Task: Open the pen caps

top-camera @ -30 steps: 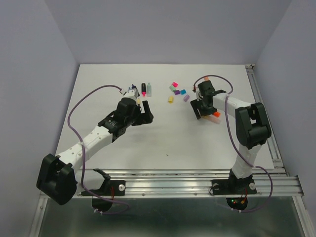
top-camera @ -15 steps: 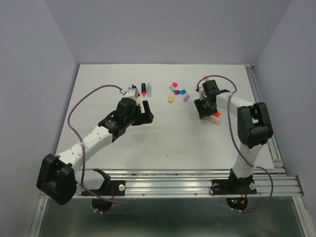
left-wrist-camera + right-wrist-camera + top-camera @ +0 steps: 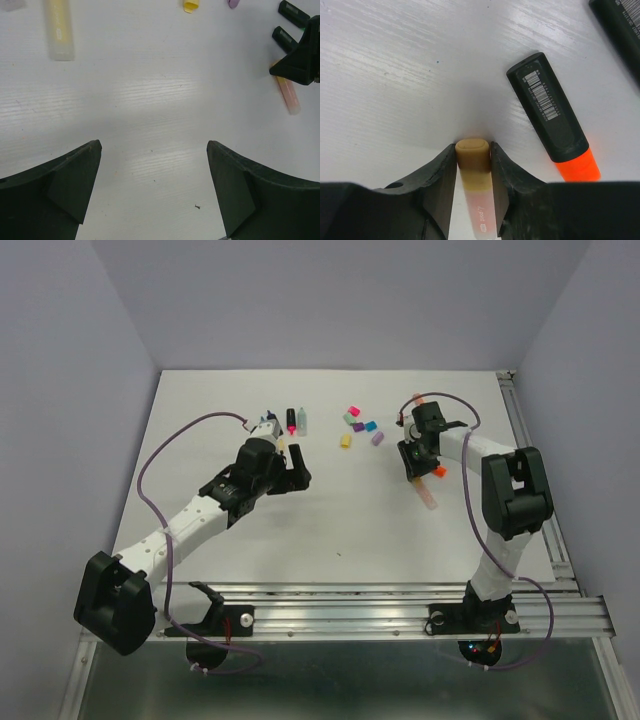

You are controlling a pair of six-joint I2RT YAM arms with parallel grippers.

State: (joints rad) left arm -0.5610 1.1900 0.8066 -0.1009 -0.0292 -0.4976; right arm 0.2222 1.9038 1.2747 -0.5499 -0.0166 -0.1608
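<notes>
table: white, faint grain, slight sheen | pastel pen: translucent plastic | fingers: matt black

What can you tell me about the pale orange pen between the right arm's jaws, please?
The pale orange pen is short, chunky, seemingly plastic: a translucent peach barrel with print and an opaque tan rounded end. The jaws of the right gripper clamp it at that end. A black orange-ended pen lies beside it, apart.

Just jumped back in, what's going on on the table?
The right end effector is closed on a pastel orange pen, fingers pressing both sides near its darker end. The left end effector hangs open over the table, holding nothing. Several loose caps lie at the table's far middle.
</notes>
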